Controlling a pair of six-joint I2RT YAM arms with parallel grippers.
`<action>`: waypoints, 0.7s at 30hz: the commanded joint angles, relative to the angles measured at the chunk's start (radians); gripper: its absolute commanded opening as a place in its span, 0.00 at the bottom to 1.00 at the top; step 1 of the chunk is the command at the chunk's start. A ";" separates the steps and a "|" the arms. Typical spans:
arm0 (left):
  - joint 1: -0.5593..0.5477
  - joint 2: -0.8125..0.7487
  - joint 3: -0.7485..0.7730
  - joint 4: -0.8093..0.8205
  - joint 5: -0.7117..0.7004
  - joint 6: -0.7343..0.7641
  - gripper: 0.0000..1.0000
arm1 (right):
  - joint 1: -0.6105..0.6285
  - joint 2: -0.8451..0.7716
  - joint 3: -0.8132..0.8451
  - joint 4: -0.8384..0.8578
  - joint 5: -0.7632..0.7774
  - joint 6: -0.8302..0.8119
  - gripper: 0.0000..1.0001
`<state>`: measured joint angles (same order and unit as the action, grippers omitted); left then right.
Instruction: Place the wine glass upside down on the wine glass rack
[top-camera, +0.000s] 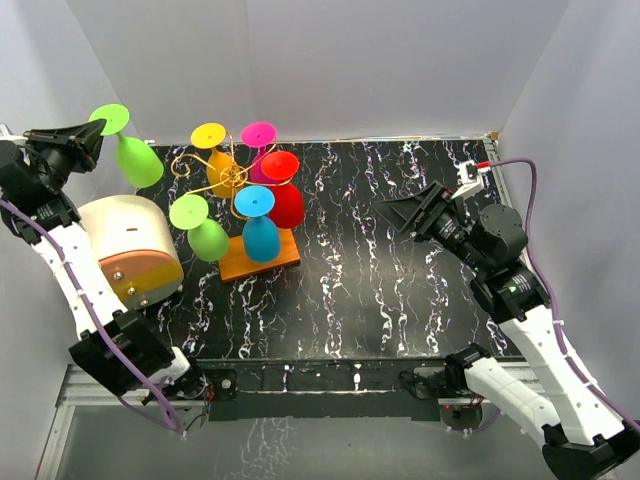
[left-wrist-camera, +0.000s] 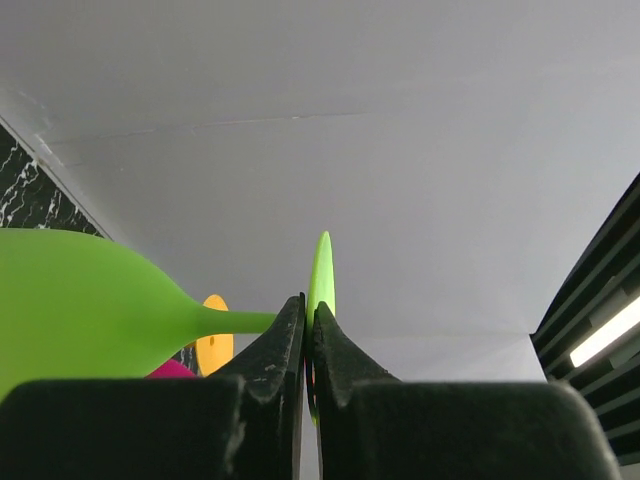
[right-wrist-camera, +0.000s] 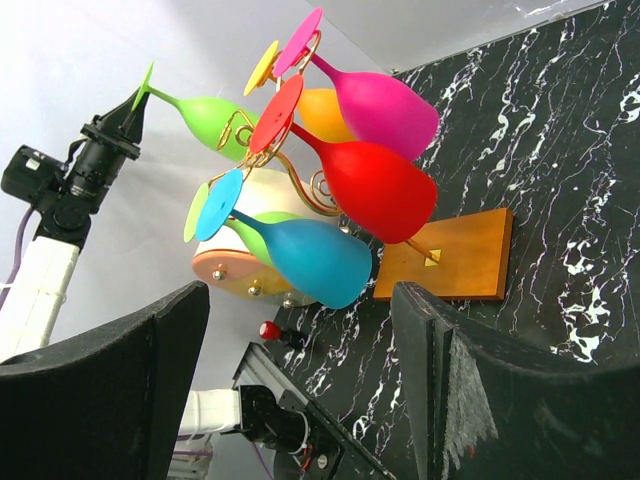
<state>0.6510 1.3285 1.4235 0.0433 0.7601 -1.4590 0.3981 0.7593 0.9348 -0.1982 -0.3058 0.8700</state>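
My left gripper (top-camera: 97, 137) is shut on the disc foot of a light green wine glass (top-camera: 138, 162) and holds it in the air at the far left, left of the rack, bowl pointing down and right. In the left wrist view the fingers (left-wrist-camera: 285, 340) pinch the thin green foot (left-wrist-camera: 322, 270), and the bowl (left-wrist-camera: 80, 305) lies to the left. The wine glass rack (top-camera: 226, 176), gold wire on an orange base (top-camera: 281, 257), holds yellow, magenta and red glasses, and also blue and green ones, all upside down. My right gripper (top-camera: 405, 214) is open and empty, right of the rack, apart from it.
A cream domed container (top-camera: 125, 245) with a peach underside lies on its side left of the rack, below the held glass. White walls close in the left, back and right sides. The right wrist view shows the rack base (right-wrist-camera: 450, 255) and the held glass (right-wrist-camera: 205, 115).
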 joint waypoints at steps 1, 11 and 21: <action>0.002 -0.039 0.016 -0.115 0.071 0.023 0.00 | 0.001 -0.005 -0.006 0.071 -0.007 -0.012 0.72; -0.005 -0.091 -0.041 -0.245 0.124 0.035 0.00 | 0.001 -0.003 -0.015 0.079 -0.012 -0.012 0.72; -0.052 -0.148 -0.052 -0.390 0.132 0.141 0.00 | 0.001 0.006 -0.017 0.079 -0.026 -0.012 0.72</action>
<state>0.6186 1.2316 1.3739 -0.2581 0.8230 -1.3602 0.3981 0.7681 0.9176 -0.1776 -0.3176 0.8696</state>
